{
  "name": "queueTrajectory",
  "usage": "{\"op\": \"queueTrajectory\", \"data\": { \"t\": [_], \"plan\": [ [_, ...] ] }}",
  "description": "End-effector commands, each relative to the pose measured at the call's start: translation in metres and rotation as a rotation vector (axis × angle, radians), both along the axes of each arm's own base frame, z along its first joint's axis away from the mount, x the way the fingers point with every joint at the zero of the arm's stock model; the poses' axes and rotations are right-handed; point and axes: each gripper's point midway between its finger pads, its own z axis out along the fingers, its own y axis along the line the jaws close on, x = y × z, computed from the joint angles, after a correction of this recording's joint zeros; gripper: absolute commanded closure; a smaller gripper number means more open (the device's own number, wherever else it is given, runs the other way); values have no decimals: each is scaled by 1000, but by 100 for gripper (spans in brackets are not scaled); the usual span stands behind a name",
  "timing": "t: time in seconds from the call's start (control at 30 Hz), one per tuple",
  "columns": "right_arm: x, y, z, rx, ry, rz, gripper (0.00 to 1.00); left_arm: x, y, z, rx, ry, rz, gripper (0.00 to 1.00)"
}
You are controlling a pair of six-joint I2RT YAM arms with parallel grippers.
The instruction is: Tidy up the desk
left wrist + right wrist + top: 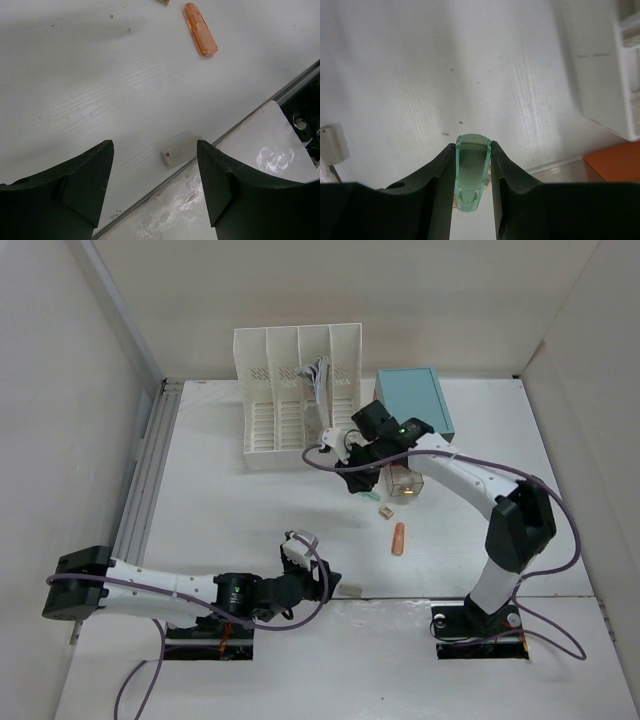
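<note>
Left pincer (pixel 155 143) hangs low with its jaws apart and nothing between them, well to the near side of the white file rack (pixel 295 395), at the near edge of the tabletop (pixel 230 510). The tabletop is the wide white surface on which the rack stands at the far end. The left arm lies stretched out almost flat along that near edge, wrist tipped down. A small pale block (pixel 171 155) sits just ahead of the open jaws, close beside the seam where the surface ends. A closing finger that clips it off-centre would likely skid it over that seam rather than catch it.

Further right, and nearer the rack, lie an orange pen-like piece (pixel 400 538) and a small tan bit (pixel 385 510), both loose.

Right pincer (pixel 472 147) is clamped on a translucent green piece (pixel 470 172), hovering just near-side of the rack's right end. The right arm rises from its base, folds at the elbow and reaches far and leftward across a clear container (pixel 405 483). The grip looks narrow on a smooth part, so it could pivot or slip. A low forearm might also knock the container or brush the rack.
</note>
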Motion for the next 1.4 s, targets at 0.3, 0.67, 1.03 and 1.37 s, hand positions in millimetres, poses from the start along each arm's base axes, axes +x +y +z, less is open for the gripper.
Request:
{"op": "queueTrajectory", "data": {
  "t": [0.3,0.67,1.03,1.37],
  "plan": [
    [93,-93,57,41,-243,-301,100,3,-10,12,13,-36,-3,34],
    [101,-108,15,8,-155,-304,96,3,-19,17,21,-44,-8,33],
    [107,-123,5,-18,-146,-345,64,5,-14,17,40,-55,-3,33],
    [98,-120,26,24,-153,-326,45,4,-9,17,18,-43,4,32]
  ]
}}
